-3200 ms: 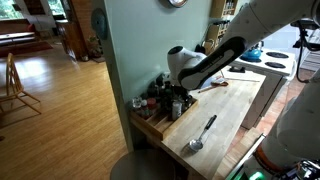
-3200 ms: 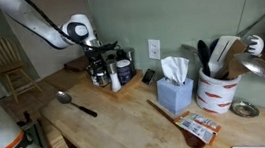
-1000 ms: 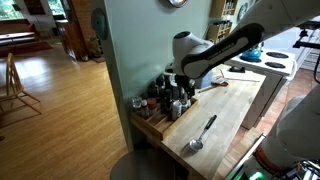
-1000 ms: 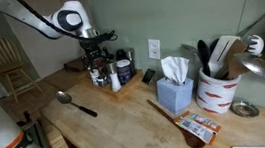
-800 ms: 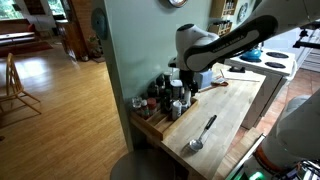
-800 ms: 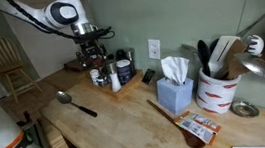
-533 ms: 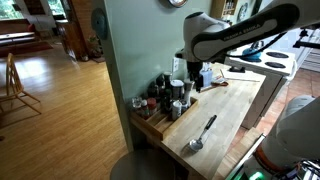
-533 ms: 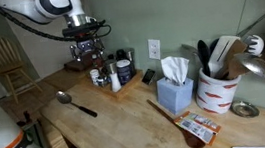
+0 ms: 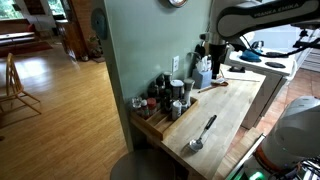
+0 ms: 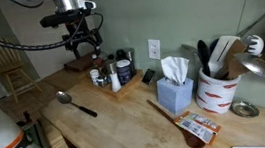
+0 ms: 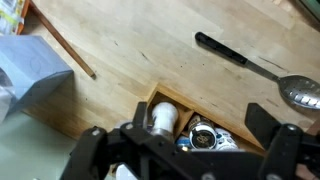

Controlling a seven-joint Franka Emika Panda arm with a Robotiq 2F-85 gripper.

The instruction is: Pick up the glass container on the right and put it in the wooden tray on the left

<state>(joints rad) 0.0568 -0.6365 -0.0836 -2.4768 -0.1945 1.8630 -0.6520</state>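
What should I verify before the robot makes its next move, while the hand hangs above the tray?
1. The hand is open, with nothing between its fingers: ok.
2. The hand hangs clear above the bottles in the wooden tray: ok.
3. The glass container stands inside the tray: cannot tell. The jars there are crowded and partly hidden by the hand.
4. The metal spoon lies on the countertop, apart from the tray: ok.

The black hand (image 11: 186, 150) hangs with fingers spread wide over a corner of the light wooden tray (image 11: 152, 95), which holds a white-capped jar (image 11: 163, 118). A black-handled metal spoon (image 11: 255, 65) lies on the butcher-block bench (image 11: 140, 50).
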